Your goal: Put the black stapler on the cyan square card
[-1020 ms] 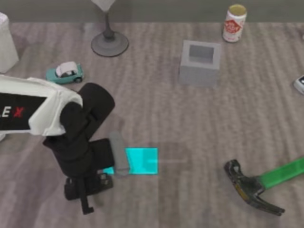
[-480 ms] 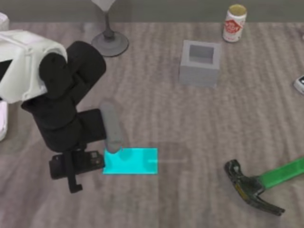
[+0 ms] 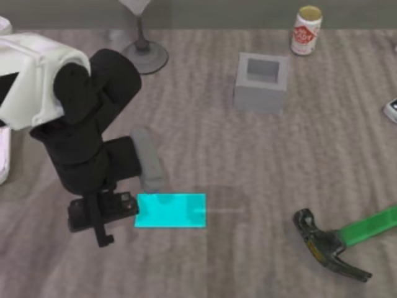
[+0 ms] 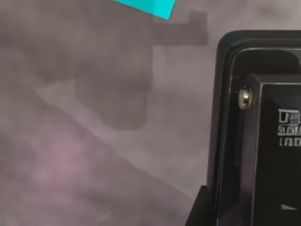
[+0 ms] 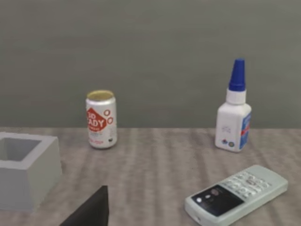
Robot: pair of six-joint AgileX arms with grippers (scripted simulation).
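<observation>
One end effector is at work: the left end effector [image 3: 99, 218] hangs over the left part of the table [image 3: 248, 161], just beside the left edge of the cyan square card [image 3: 177, 211]. It appears clamped across the black stapler [image 3: 125, 208], which sits crosswise under the wrist. The finger contact itself is hidden by the arm, so this is a judgement. In the left wrist view the stapler body fills the near side, with a screw head and pale markings visible, and a soft shadow lies on the table below it. The stapler therefore seems to be held clear of the surface. Only a corner of the card shows in that view. The stapler is not yet over the card; its near end reaches about to the card's left edge.

Handling notes (judged from appearance):
- The stapler is rigid, compact and probably fairly dense for its size. It should not flex or crush.
- Its smooth black casing may slip, so grip across the narrow sides near mid-length, so that neither end droops.
- The card is thin and light and may slide if the stapler is dragged across it. Lower the stapler straight down.

The right arm is parked off the table's right side, and its finger state cannot be determined.
</observation>
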